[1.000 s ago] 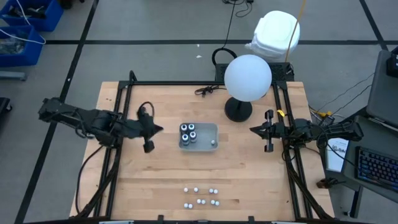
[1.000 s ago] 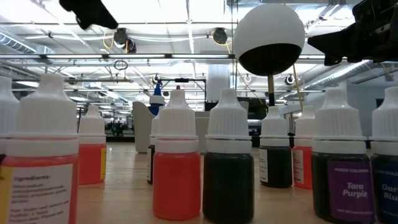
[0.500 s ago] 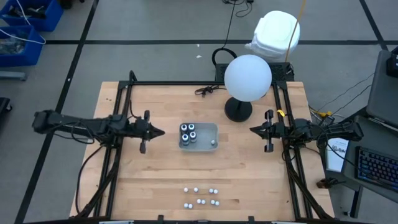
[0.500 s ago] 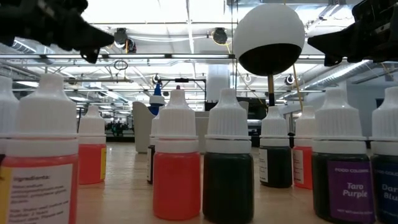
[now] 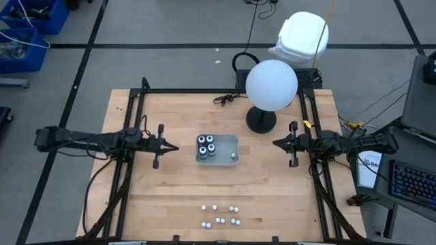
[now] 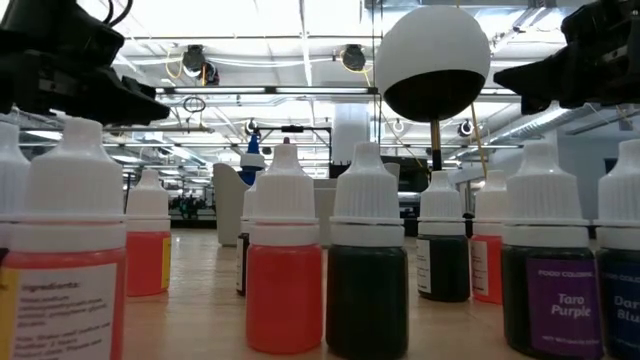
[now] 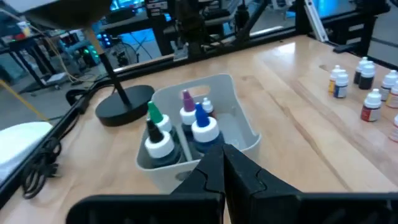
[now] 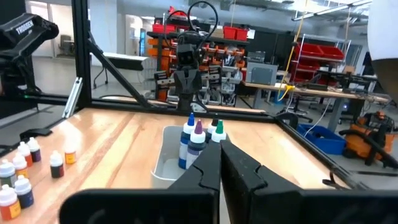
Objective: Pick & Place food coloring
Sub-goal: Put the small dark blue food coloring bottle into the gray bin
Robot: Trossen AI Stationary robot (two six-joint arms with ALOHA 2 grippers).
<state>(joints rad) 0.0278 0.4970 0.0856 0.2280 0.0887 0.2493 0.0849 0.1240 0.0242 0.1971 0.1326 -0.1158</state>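
From overhead, my left pincer sits pinched shut on nothing just left of the grey tray, my right pincer is shut and empty on the tray's far side, and the loose dropper bottles stand in a cluster well off toward the table's front edge. At table level those bottles stand upright (caps up, so I'd guess a top-down grab). My left wrist cam shows the dark jars in the tray dead ahead, bottles off to the side; the left arm looks slightly nearer.

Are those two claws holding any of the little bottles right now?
No. The left gripper and right gripper are both shut on nothing, either side of the tray.
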